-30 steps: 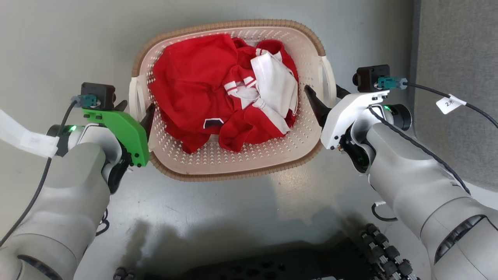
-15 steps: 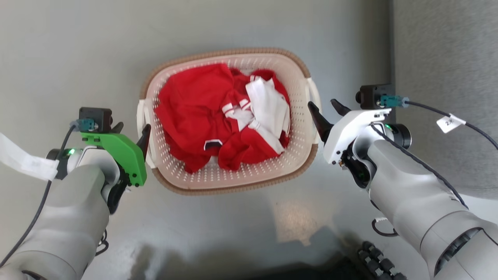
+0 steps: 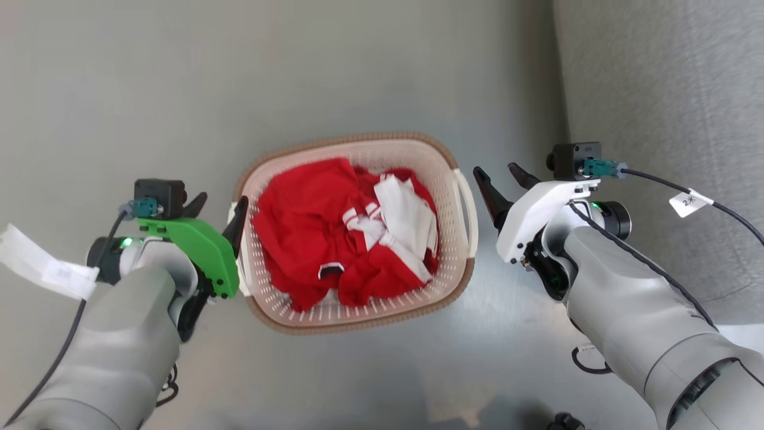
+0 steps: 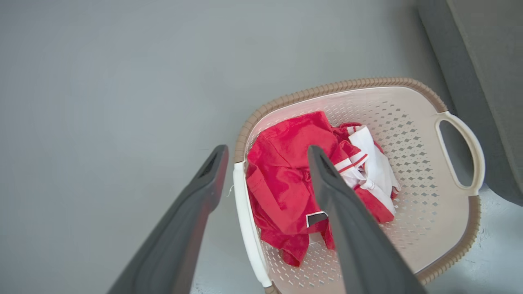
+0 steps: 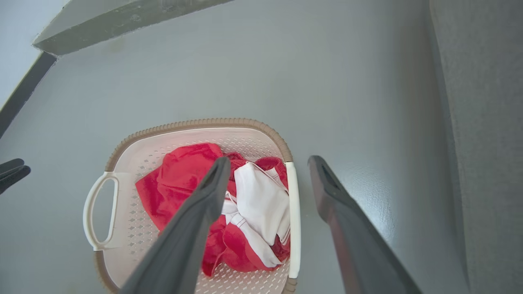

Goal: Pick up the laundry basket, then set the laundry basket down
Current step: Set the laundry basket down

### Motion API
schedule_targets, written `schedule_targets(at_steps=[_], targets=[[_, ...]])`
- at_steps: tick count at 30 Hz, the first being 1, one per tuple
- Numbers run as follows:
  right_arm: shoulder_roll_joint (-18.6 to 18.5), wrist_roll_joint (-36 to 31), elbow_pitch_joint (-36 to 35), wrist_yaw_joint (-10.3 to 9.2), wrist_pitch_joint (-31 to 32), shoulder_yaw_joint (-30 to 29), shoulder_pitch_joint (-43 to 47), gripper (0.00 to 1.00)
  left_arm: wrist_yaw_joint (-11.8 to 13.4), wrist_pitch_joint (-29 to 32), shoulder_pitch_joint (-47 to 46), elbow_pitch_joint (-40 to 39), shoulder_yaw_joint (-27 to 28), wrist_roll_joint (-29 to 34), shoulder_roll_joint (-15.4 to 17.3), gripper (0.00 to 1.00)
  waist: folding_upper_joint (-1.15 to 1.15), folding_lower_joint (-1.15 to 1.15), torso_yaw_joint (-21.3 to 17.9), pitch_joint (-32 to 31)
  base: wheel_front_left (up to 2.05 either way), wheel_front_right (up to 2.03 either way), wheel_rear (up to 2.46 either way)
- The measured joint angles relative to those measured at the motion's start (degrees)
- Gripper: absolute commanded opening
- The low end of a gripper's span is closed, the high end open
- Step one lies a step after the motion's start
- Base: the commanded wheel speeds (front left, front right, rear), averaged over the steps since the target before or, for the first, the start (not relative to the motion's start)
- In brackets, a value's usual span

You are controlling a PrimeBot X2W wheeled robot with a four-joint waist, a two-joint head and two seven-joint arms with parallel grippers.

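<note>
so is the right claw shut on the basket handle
No, the right claw is open wide beside the laundry basket, gripping nothing.

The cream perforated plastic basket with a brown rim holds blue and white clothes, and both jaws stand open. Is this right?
Not blue: the head view shows red and white clothes in the cream perforated plastic basket. The left gripper and right gripper do have open jaws.
</note>
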Motion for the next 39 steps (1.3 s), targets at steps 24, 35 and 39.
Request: schedule_targets(at_steps=[24, 35, 39], targets=[[-7.73, -10.98, -19.46, -3.25, -0.23, -17.17, 11.12, 1.0, 0.65, -0.22, 9.19, -12.94, 14.35, 5.58, 2.65, 1.0, 0.0, -0.01, 1.08, -18.79, 0.0, 0.0, 0.0], [-8.5, -18.28, -30.77, -5.21, -0.23, -23.52, 21.58, 1.0, 4.33, -0.23, 19.35, -24.64, 25.92, 12.74, 4.74, 1.0, 0.0, 0.0, 2.09, -27.19, 0.0, 0.0, 0.0], [-8.72, -20.06, -34.87, -6.24, -0.23, -27.42, 24.58, 1.0, 5.75, -0.23, 22.9, -29.26, 30.1, 15.59, 4.97, 1.0, 0.0, 0.0, 2.28, -29.5, 0.0, 0.0, 0.0]])
